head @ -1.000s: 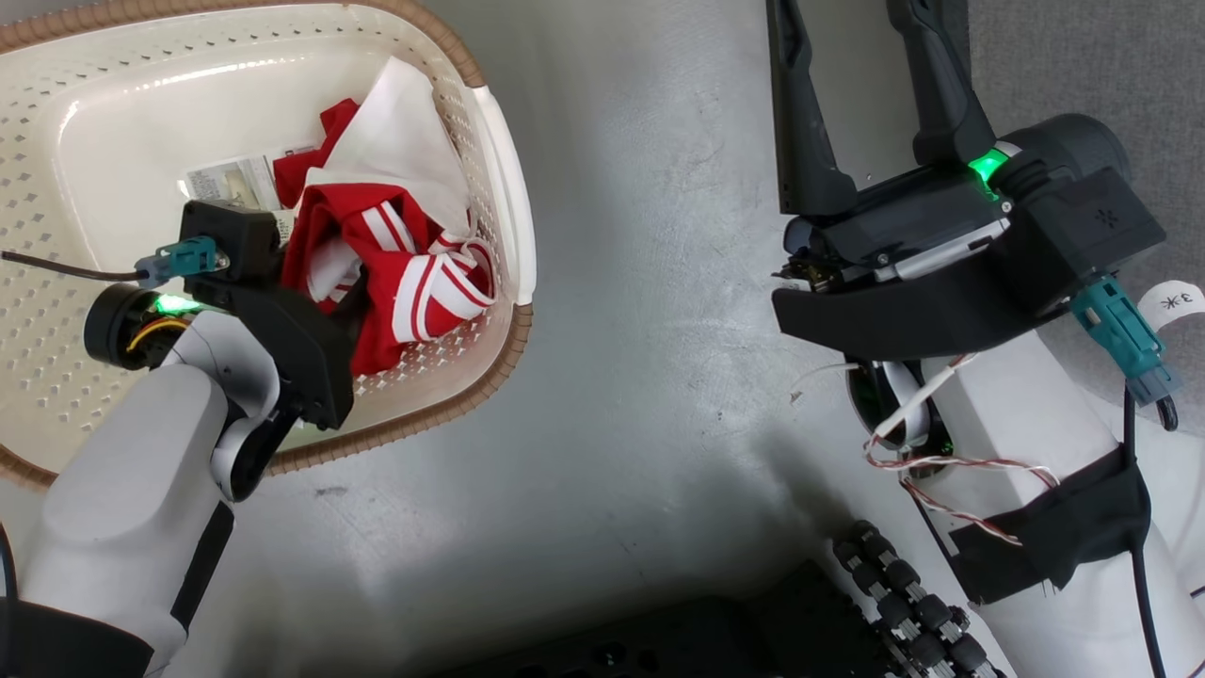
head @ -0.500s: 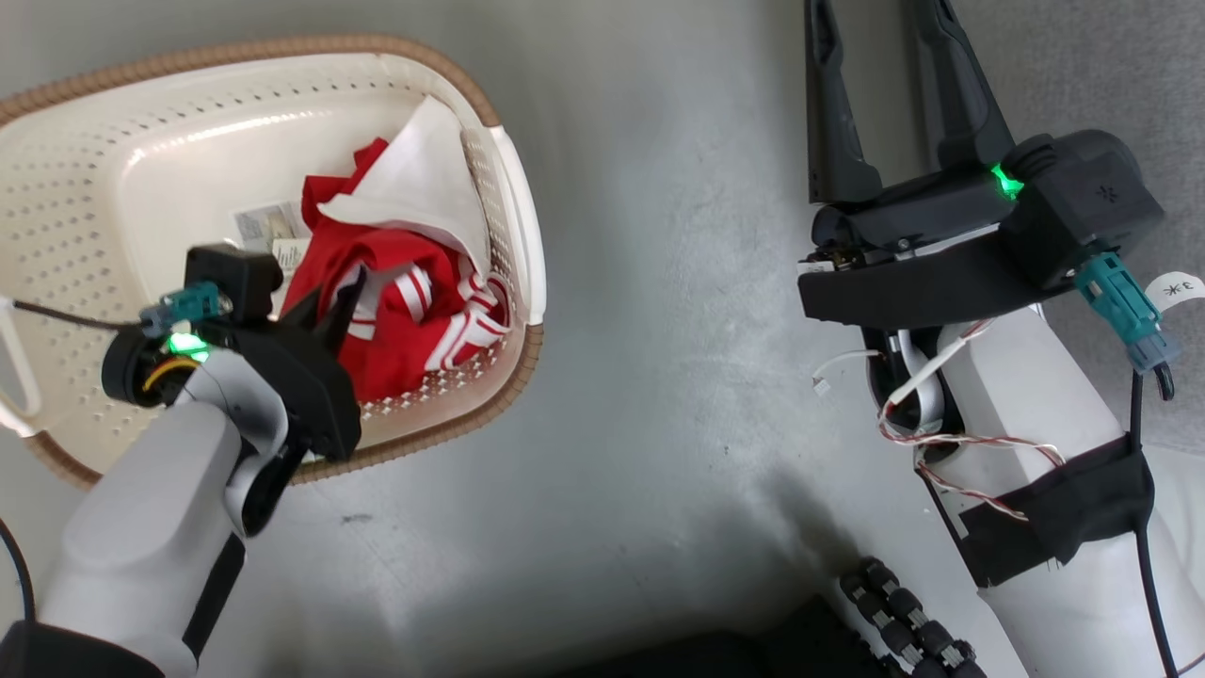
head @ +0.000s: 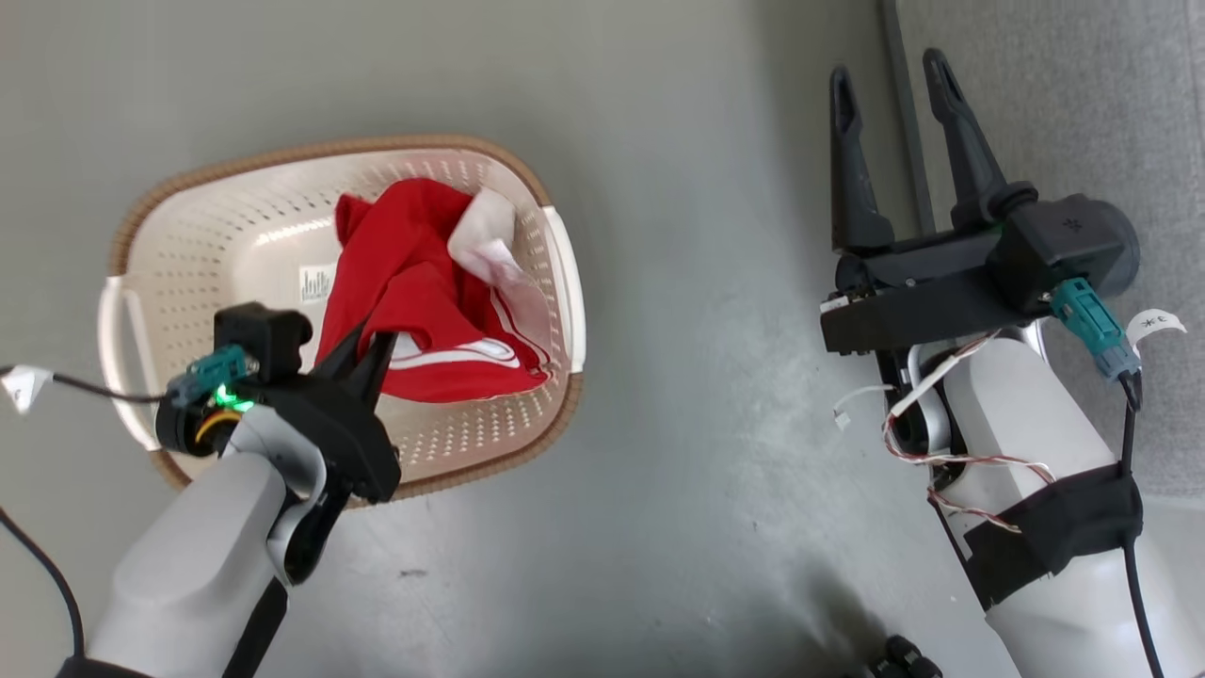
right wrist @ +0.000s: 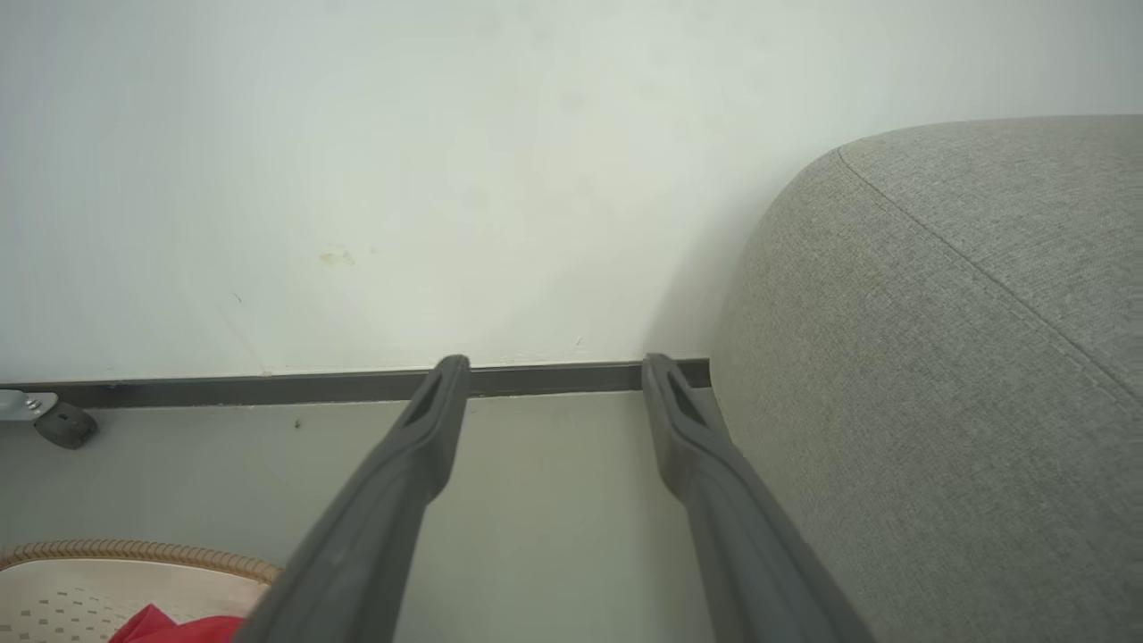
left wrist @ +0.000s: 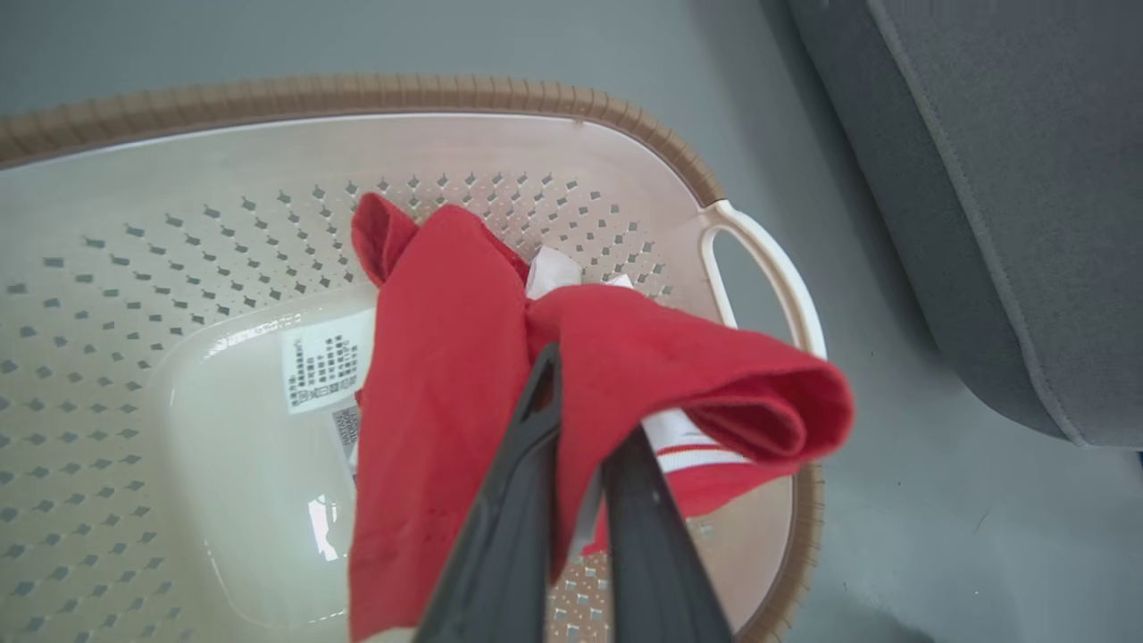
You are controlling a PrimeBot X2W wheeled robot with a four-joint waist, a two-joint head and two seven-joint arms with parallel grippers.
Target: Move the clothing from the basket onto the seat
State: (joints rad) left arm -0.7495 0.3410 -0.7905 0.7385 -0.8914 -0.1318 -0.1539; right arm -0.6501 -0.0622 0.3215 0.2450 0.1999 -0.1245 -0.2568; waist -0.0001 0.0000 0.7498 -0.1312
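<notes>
Now the left gripper (head: 362, 347) pinches a fold of the red jersey (head: 414, 282) between its pressed jaws. The cloth drapes from them toward the far side, down into the laundry basket (head: 311, 155). The sofa seat (head: 1064, 94) lies well apart to the right, across the grey floor (head: 697, 330). The right gripper (head: 887, 68), jaws spread and empty, hovers just beside the seat, near the white wall (right wrist: 446, 179).
</notes>
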